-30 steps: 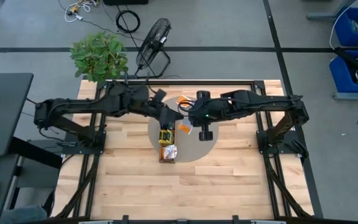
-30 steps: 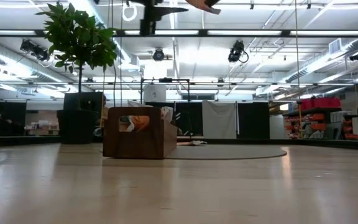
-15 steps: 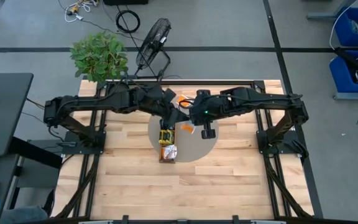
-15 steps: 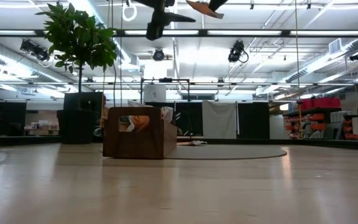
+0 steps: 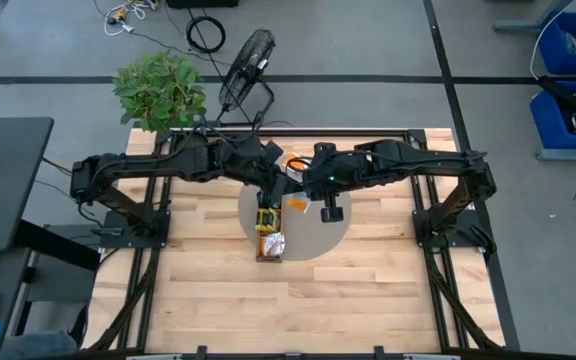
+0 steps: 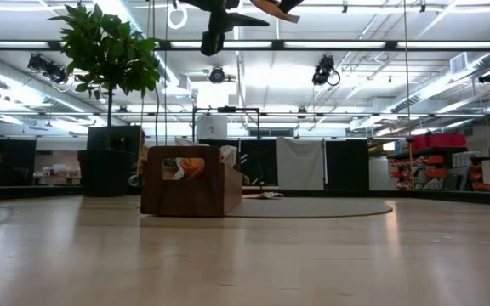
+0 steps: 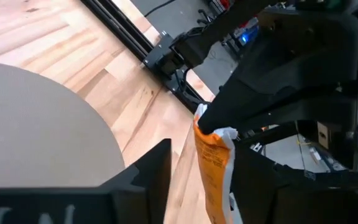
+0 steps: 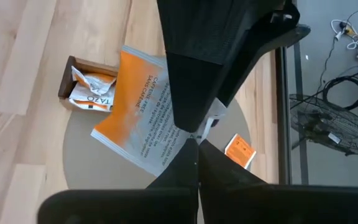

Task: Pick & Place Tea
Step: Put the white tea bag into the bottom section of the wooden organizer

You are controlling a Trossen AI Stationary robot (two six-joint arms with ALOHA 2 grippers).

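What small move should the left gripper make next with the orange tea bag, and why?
Probably close the left gripper on the orange tea bag. Its fingers stand open on either side of the bag, which the shut right gripper holds in the air, so a handover looks ready.

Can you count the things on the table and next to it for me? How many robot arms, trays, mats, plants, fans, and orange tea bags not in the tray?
robot arms: 2
wooden tray: 1
round grey mat: 1
plant: 1
fan: 1
orange tea bags out of the tray: 2
Total: 8
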